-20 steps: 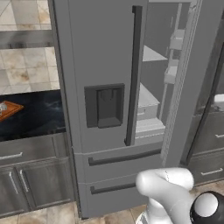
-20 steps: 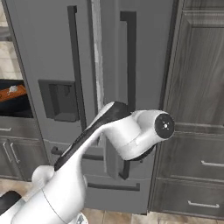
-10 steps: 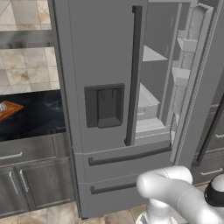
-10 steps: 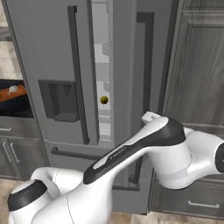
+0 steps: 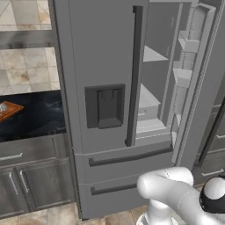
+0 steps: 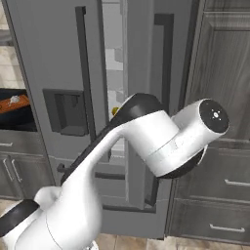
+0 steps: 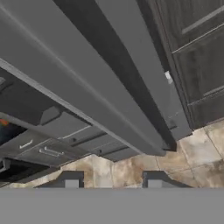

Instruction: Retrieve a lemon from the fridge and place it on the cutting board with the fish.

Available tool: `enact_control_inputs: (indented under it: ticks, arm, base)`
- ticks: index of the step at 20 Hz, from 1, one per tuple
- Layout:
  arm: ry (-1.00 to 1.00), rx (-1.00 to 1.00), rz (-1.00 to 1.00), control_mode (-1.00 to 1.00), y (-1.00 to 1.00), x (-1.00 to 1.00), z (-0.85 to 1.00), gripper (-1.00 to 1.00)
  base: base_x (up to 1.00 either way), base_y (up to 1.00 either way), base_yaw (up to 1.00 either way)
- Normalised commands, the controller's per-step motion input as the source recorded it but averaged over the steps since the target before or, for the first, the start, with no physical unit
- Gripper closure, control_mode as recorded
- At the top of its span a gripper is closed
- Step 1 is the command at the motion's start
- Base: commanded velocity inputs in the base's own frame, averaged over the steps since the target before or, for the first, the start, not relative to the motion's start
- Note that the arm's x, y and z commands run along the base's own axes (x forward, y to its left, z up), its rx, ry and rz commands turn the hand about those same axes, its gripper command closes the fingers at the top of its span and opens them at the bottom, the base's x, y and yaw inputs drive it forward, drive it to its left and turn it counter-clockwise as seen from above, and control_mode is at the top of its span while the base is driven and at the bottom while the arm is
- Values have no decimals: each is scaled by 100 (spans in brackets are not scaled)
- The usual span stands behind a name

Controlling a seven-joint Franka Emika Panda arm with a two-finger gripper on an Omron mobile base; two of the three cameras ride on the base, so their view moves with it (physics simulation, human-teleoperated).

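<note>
Kitchen floor tiles lie nearest. Above them the gripper (image 7: 110,179) hangs with its fingers spread apart, holding nothing. Beyond stands the fridge (image 5: 105,66), right door ajar. A lemon (image 6: 115,111) shows in the gap. Far left, the cutting board (image 5: 9,110) carries the fish (image 6: 14,99).

Fridge (image 5: 105,66) door ajar; gap seemingly narrow.
</note>
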Motion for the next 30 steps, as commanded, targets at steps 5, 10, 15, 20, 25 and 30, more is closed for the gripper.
enact_control_inputs:
  ticks: [5,10,15,20,25,30]
  arm:
    - [41,-50,-3,-100,100,-1,20,-100]
    - [39,-40,-6,-100,96,-10,-27,-100]
    - [15,-17,0,-100,68,5,-94,-100]
    - [4,-26,3,-100,38,3,-62,-100]
    - [9,-31,9,-100,50,47,-24,-100]
    - [4,-9,20,-100,12,72,-8,-100]
  base:
    - [0,0,0]
    - [0,0,0]
    - [0,0,0]
    - [0,0,0]
    - [0,0,0]
    - [0,0,0]
